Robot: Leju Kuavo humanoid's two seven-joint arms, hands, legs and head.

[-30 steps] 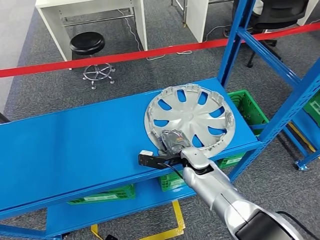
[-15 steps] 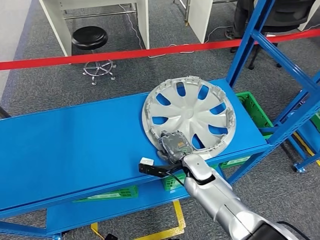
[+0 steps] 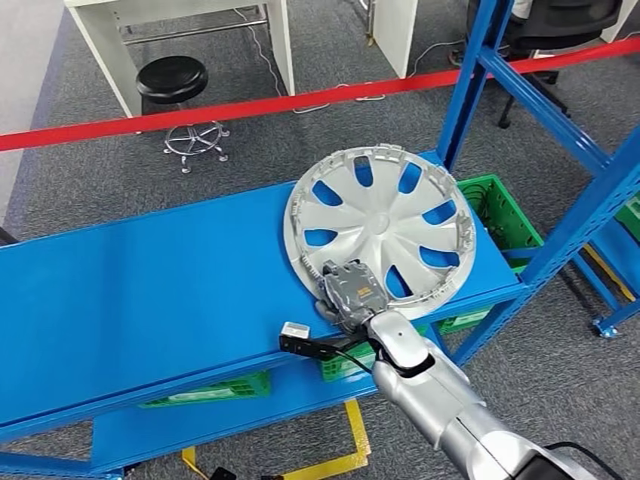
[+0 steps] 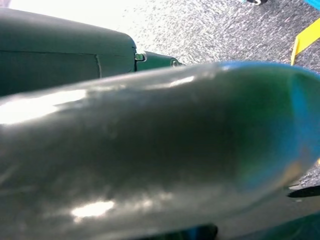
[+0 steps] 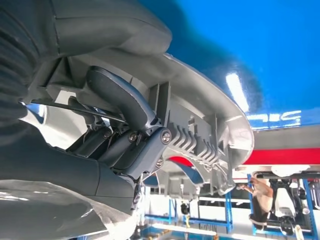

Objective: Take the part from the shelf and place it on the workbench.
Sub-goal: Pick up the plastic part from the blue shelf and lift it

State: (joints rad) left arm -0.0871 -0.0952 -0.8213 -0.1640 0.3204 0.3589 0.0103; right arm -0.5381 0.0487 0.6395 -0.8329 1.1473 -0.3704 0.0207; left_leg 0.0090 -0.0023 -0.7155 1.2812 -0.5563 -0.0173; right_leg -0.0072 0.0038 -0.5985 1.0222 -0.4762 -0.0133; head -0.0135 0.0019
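A workshop or test floor laid out like a parts store: blue steel shelving [image 3: 151, 290] with green plastic crates [image 3: 504, 215] on its lower level, grey carpet marked with yellow floor tape [image 3: 355, 440], and a red barrier tape [image 3: 226, 110] stretched across it. Beyond stand white workbenches [image 3: 173, 15] and a black stool [image 3: 173, 85].

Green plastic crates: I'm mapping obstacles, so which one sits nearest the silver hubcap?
The green plastic crate beside the shelf's right end, just past the silver hubcap; the other crates lie under the shelf.
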